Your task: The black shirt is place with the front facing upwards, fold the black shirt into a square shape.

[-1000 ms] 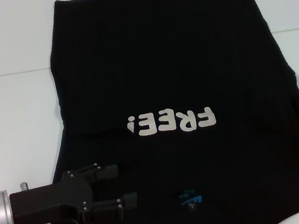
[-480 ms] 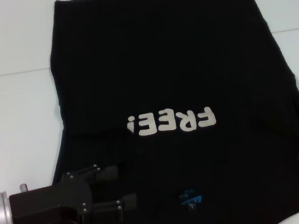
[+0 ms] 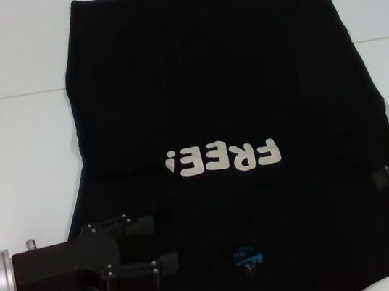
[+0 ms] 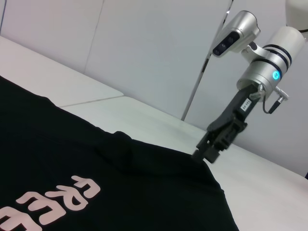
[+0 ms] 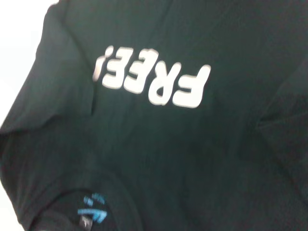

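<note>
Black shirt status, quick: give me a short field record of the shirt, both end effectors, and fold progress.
shirt: black shirt lies flat on the white table, front up
print: cream "FREE!" lettering faces up, upside down in the head view
neck label: blue neck label at the shirt's near edge
left end effector: left end effector over the near left part of the shirt, fingers apart
right end effector: right end effector at the shirt's right edge, tips above the fabric; half open
fold progress: both sleeves folded inward
</note>
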{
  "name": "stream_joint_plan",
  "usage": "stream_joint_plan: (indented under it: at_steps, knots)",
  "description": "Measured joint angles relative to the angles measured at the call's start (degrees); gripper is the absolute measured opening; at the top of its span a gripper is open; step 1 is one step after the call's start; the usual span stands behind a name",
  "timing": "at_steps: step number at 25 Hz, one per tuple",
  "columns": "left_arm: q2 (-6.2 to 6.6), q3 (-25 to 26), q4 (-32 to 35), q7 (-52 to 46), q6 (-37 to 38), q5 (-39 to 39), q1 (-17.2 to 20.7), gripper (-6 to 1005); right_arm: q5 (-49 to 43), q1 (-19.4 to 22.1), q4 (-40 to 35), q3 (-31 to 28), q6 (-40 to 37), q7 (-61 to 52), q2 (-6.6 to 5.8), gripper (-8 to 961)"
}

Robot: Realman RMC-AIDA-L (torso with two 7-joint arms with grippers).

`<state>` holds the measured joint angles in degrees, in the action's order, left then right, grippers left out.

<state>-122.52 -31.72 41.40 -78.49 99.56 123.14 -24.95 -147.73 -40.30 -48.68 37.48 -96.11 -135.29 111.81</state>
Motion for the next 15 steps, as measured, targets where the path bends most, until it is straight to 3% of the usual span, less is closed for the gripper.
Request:
stream_joint_plan:
  at_steps: [3, 10, 15]
  knots:
    - [0.00, 0.0, 0.0, 0.0, 0.0, 0.1, -0.1, 875, -0.2, 0.7, 0.0, -2.1, 0.4, -1.6, -0.41, 615]
    - [0.00, 0.0, 0.0, 0.0, -0.3, -0.1, -0.2, 874, -0.1, 3.7, -0.8, -5.6, 1.7, -4.1, -1.83, 636]
    - [0.00, 0.0, 0.0, 0.0, -0.4, -0.2, -0.6, 874, -1.6, 2.8, -0.8, -3.1, 5.6, -4.1, -2.08, 634]
